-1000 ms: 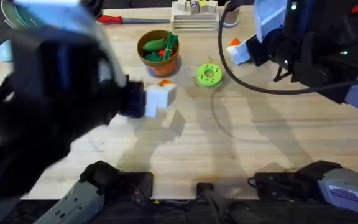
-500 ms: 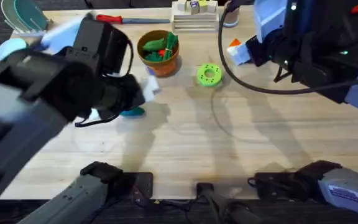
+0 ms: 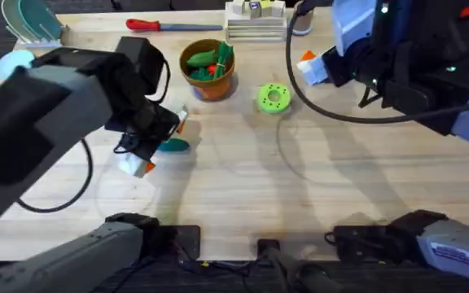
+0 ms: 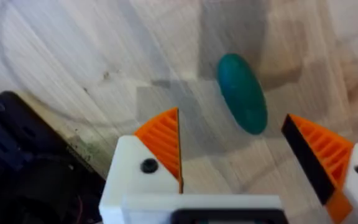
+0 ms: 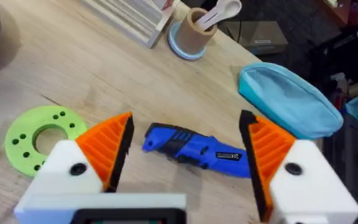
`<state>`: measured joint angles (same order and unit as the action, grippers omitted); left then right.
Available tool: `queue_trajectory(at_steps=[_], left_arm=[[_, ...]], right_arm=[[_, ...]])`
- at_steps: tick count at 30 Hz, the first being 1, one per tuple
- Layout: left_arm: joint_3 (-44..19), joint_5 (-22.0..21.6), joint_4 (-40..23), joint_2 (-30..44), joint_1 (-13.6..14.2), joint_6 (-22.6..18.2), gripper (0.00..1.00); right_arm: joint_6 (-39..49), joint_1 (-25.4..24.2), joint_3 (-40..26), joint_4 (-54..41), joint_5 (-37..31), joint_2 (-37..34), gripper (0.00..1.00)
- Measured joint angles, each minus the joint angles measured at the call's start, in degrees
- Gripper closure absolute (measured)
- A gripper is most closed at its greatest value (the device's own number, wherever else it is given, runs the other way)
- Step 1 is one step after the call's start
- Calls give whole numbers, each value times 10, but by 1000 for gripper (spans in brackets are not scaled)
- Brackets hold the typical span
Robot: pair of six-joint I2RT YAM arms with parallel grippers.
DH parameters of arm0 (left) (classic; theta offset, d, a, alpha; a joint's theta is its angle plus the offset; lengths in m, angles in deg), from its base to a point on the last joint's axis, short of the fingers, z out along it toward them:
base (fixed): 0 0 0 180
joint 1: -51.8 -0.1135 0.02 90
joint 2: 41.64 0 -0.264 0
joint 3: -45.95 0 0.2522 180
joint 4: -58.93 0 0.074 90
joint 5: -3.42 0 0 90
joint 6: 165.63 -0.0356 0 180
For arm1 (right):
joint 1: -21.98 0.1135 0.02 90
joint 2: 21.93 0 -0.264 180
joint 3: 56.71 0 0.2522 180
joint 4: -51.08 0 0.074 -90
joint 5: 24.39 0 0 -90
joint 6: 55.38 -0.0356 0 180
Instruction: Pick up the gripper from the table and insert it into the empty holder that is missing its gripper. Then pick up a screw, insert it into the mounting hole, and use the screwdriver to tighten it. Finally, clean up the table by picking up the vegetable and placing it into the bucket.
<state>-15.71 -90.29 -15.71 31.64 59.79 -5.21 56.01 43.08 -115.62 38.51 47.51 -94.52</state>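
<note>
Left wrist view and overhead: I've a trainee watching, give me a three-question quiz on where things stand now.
1. True or false: the left end effector is shut on the vegetable.
2. Which lies between the right end effector's open fingers in its wrist view? A) red-handled tool B) blue screwdriver C) tan cup
3. Fill in: in the overhead view the green disc lies on the table beside the orange-brown ____.

Key: 1 false, its fingers are open and the vegetable lies on the table beyond them. 2 B. 3 bucket.
</note>
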Motion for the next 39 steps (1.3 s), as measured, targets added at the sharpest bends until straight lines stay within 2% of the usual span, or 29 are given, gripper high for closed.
queue_trajectory(at_steps=[4,10,11,12,14,16,17,23,27,31,35,39], left_arm=[[0,-2,19,48,0,37,8],[0,-2,47,112,0,58,8],[-2,1,51,117,0,61,56],[-5,1,53,119,0,63,141],[-7,0,56,122,0,66,410],[-7,0,53,123,0,66,732],[-8,-4,50,123,0,66,981],[-28,10,18,123,0,67,979],[-92,16,-11,122,0,61,979],[-174,16,-14,109,8,37,979],[-237,16,26,93,20,0,979],[-256,26,101,88,30,-43,979]], right_arm=[[0,0,0,0,0,0,10],[0,0,0,0,0,0,10],[0,0,0,0,0,0,9],[0,0,0,0,0,0,10],[0,0,0,0,0,0,10],[0,0,0,0,0,0,9],[0,0,0,0,0,0,10],[0,0,0,0,0,0,10],[0,0,0,0,0,0,9],[0,0,0,0,0,0,10],[0,0,0,0,0,0,9],[0,0,0,0,0,0,9]])
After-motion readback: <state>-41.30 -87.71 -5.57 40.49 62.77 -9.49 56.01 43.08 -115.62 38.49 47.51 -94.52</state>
